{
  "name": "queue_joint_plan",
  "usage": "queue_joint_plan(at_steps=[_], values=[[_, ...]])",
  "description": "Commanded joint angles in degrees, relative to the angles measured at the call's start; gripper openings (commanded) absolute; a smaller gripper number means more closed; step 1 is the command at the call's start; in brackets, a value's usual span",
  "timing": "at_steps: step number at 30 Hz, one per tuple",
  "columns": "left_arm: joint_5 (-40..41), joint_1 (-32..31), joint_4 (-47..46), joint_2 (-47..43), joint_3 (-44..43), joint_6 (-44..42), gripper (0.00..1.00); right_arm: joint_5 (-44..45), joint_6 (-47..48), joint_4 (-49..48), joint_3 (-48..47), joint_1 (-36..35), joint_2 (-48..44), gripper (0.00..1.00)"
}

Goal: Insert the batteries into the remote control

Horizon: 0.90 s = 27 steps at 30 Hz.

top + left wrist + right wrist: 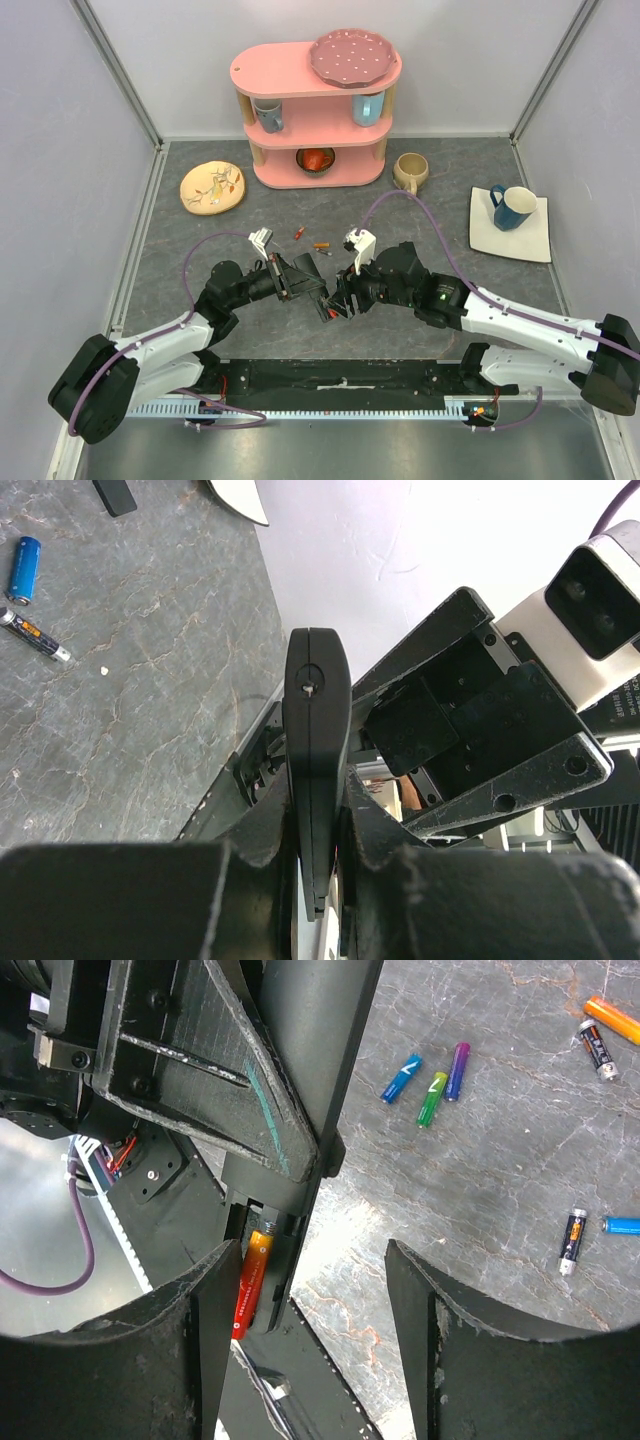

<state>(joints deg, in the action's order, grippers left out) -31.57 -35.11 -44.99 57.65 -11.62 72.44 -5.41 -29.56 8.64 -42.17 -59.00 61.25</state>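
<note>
The remote control [316, 730] is a slim black bar seen edge-on, and my left gripper [318, 830] is shut on it, holding it above the table. In the right wrist view the remote control [312, 1060] runs down from the top. An orange battery [253, 1278] sits in its long recess. My right gripper [305, 1295] stands open around the remote's lower end, its left finger [200, 1350] beside the orange battery. Loose batteries lie on the table: blue [400, 1078], green [432, 1098], purple [457, 1070] and several more at the right [571, 1241]. In the top view both grippers [335, 300] meet mid-table.
A pink three-tier shelf [300, 75] with a plate and mugs stands at the back. A yellow plate [212, 187] lies back left, a beige mug [410, 172] back right. A blue mug [512, 207] stands on a white square plate [530, 240]. Three batteries [321, 245] lie beyond the grippers.
</note>
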Motion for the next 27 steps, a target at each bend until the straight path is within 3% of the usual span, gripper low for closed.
queue_joint_plan(at_steps=[1,13,27], values=[[-0.16,-0.04,-1.33,-1.22,-0.51,-1.78,0.02,2.16,0.47,1.11,-2.39,0.12,0.44,0.66],[0.02,-0.13,-0.89,-1.84,-0.34,-1.87,0.02,3.30,0.03,1.99,-2.39,0.20,0.36,0.65],[-0.07,-0.13,-1.50,-1.05,-0.25,-0.99,0.02,-1.27,1.52,-2.32,-1.33,0.12,-5.44,0.74]])
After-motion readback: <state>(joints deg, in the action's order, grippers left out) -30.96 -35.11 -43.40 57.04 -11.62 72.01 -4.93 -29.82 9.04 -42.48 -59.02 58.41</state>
